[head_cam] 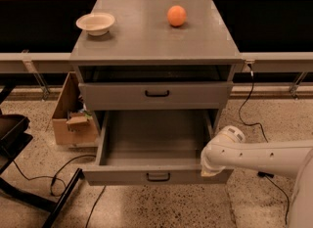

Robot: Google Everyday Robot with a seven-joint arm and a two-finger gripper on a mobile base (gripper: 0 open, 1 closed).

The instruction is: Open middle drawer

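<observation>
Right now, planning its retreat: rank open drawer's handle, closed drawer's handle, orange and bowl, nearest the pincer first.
1. Open drawer's handle, left of the pincer at the drawer's corner.
2. Closed drawer's handle, above.
3. Orange, on top.
4. Bowl, top's left.
</observation>
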